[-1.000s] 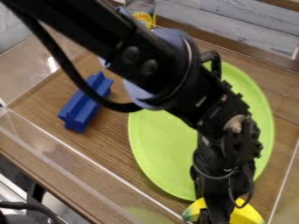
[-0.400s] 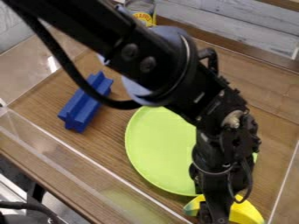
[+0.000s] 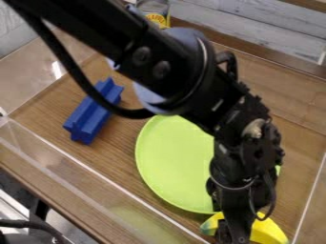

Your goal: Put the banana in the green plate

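Observation:
The banana [image 3: 266,232] is a small bright yellow piece on the wooden floor at the bottom right, just off the near rim of the green plate [image 3: 173,157]. My gripper [image 3: 239,227] points straight down onto it. Its dark fingers are closed around the banana's middle, so yellow shows on both sides of them. The black arm crosses the picture from the upper left and hides the right part of the plate.
A blue ridged block [image 3: 91,110] lies left of the plate. A can [image 3: 155,14] stands at the back edge. Clear plastic walls [image 3: 51,157] fence the wooden tray at the left and front.
The jaws have closed in on the banana. The hand has stayed in the same spot, and the plate has shifted but the blue block has not moved.

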